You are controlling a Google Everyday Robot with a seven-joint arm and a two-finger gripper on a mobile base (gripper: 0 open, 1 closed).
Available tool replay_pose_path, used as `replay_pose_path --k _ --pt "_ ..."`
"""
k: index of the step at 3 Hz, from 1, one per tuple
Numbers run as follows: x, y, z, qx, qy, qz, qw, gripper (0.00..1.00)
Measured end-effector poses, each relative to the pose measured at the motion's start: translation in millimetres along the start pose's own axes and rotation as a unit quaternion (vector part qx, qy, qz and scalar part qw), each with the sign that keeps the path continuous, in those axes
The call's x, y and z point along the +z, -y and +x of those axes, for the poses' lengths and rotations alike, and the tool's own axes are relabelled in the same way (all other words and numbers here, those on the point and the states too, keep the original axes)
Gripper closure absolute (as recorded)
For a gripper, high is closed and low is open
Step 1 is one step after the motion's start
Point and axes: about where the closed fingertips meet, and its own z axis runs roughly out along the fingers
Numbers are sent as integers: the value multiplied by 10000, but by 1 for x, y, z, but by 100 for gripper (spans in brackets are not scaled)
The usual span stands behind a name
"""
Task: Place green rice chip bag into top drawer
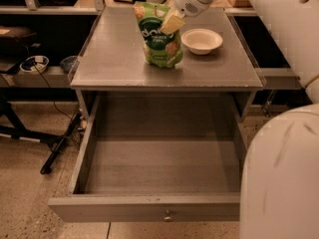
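The green rice chip bag [158, 38] stands upright on the grey tabletop [112, 59], just left of centre, nearer the front edge. My gripper [172, 21] comes in from the upper right and is shut on the bag's upper right part, with one pale finger [171, 23] across its front. The bag's base still touches the tabletop. The top drawer [144, 209] is pulled fully open below the table's front edge, and its grey inside holds nothing. Its small round knob [168, 215] shows at the centre of the front panel.
A small white bowl [202, 40] sits on the tabletop just right of the bag. My white arm and body [284, 173] fill the right side. A black stand leg and cables [55, 148] lie on the floor at the left. Shelves run behind the table.
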Motion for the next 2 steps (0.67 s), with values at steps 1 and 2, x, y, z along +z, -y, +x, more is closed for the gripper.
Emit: replay_pose_path --k 1,2 --pt "-36 2 -21 -130 610 1 9981 100" --pt "-61 1 -29 -189 975 -15 9951 100"
